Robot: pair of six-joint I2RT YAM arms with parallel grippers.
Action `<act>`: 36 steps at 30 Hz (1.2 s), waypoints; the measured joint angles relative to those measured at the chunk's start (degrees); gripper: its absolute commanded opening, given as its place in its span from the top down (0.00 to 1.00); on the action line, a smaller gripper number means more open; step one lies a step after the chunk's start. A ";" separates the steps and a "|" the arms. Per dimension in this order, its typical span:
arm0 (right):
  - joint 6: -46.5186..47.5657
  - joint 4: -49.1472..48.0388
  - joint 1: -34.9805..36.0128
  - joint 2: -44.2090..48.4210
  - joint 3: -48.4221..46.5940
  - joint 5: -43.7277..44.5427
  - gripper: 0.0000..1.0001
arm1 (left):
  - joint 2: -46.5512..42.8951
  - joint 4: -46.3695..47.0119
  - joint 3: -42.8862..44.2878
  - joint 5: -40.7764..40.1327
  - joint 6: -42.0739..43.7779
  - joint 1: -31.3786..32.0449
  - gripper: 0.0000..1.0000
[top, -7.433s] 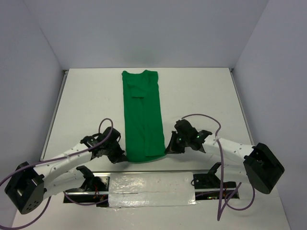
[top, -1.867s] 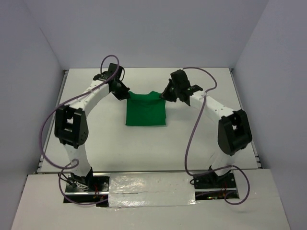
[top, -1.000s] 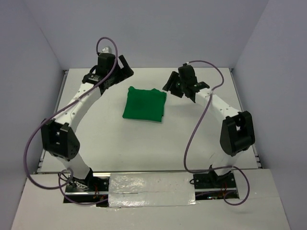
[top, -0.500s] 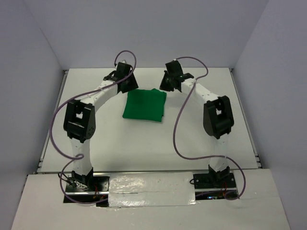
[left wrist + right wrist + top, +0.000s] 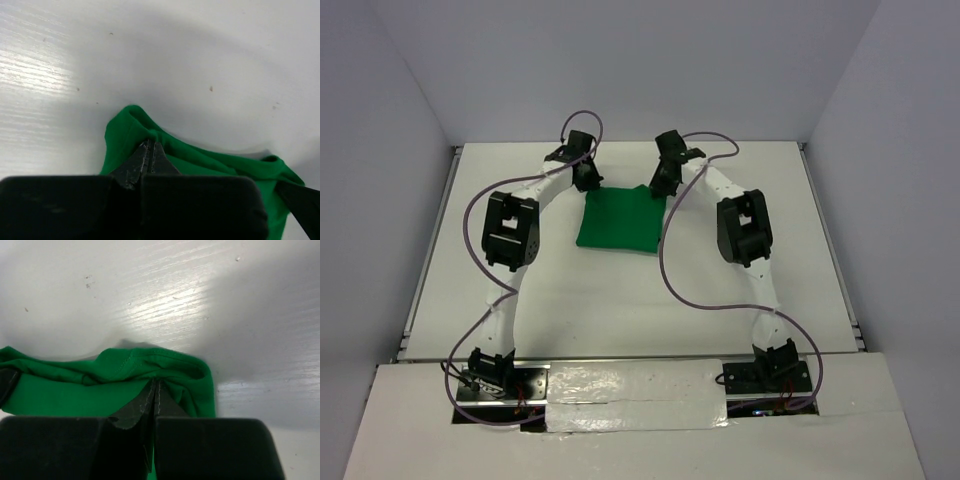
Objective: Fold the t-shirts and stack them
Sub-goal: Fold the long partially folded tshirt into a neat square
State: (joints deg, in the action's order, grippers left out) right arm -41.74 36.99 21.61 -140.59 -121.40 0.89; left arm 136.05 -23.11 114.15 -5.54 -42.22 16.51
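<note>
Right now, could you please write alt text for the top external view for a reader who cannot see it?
A bright green t-shirt, folded into a compact square, lies on the far half of a white table. The robot's left gripper is at the shirt's far left corner and its right gripper at the far right corner.

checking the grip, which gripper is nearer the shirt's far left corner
Left. The left gripper pinches that corner of the shirt; the right gripper pinches the far right corner.

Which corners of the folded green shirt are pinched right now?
The two far corners of the t-shirt: left gripper shut on the far-left one, right gripper on the far-right; the near corners lie free.
</note>
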 measured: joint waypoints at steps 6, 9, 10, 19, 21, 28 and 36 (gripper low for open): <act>-0.63 -0.42 -0.48 0.70 1.44 0.00 0.90 | 4.20 -0.63 5.01 1.31 0.26 -0.66 1.00; -0.31 -0.39 -0.57 3.04 3.72 0.42 0.79 | 4.46 -1.55 7.50 1.25 0.46 -0.66 0.93; -0.07 0.02 -0.61 4.33 4.28 0.76 0.75 | 4.44 -1.90 8.50 1.14 0.52 -0.68 0.88; 6.21 -0.68 -0.87 36.00 10.25 7.45 0.39 | -10.29 -3.87 5.90 -1.42 1.81 -0.68 0.65; 7.85 -2.27 -1.09 45.81 13.90 8.98 0.37 | -18.86 -3.39 2.34 -2.01 1.99 -0.68 0.64; 10.67 -4.63 -1.79 67.10 38.62 14.03 0.30 | -48.41 0.57 -16.94 -4.94 3.87 -0.37 0.38; 10.47 -1.22 -1.90 74.44 61.66 15.06 0.30 | -62.60 -2.43 -41.48 -6.62 4.59 -0.17 0.31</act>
State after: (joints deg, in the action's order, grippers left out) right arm -31.27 35.77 19.70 -66.15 -59.75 15.94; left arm 73.45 -25.54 72.66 -12.16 -37.63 16.34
